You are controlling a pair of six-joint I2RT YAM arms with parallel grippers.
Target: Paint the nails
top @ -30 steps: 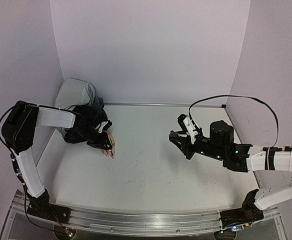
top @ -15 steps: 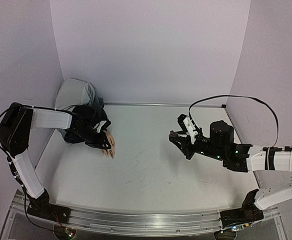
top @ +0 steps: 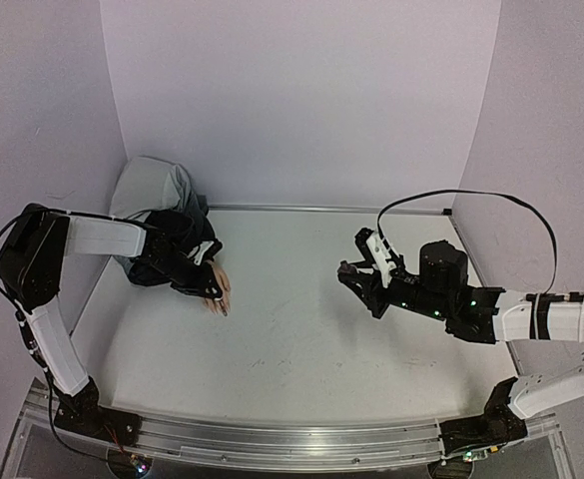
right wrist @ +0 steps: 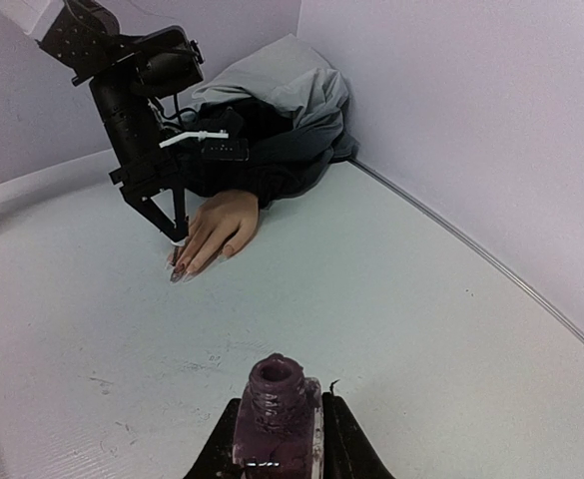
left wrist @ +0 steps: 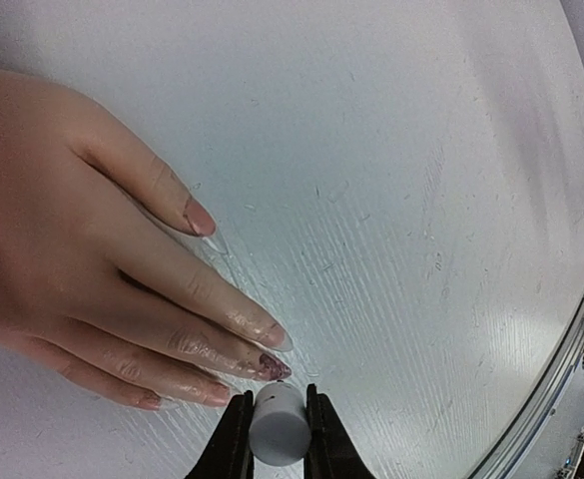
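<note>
A peach mannequin hand (top: 217, 284) with a black sleeve (top: 177, 244) lies palm down at the left of the table, and shows large in the left wrist view (left wrist: 72, 249). One nail (left wrist: 273, 366) carries purple polish; the nail beside it (left wrist: 278, 339) looks bare. My left gripper (left wrist: 277, 439) is shut on a white brush cap (left wrist: 278, 424), just above the painted fingertip. It also shows in the top view (top: 210, 289) and the right wrist view (right wrist: 175, 232). My right gripper (right wrist: 277, 439) is shut on an open purple nail-polish bottle (right wrist: 276, 409), held above the table at the right (top: 354, 273).
A grey cloth bundle (top: 157, 190) fills the back left corner behind the sleeve. Lilac walls close in the table on three sides. A metal rail (top: 272, 439) runs along the front edge. A black cable (top: 471, 195) loops over the right arm.
My left arm has shifted slightly, with the cap staying over the fingertips. The right arm and the bottle have not moved.
</note>
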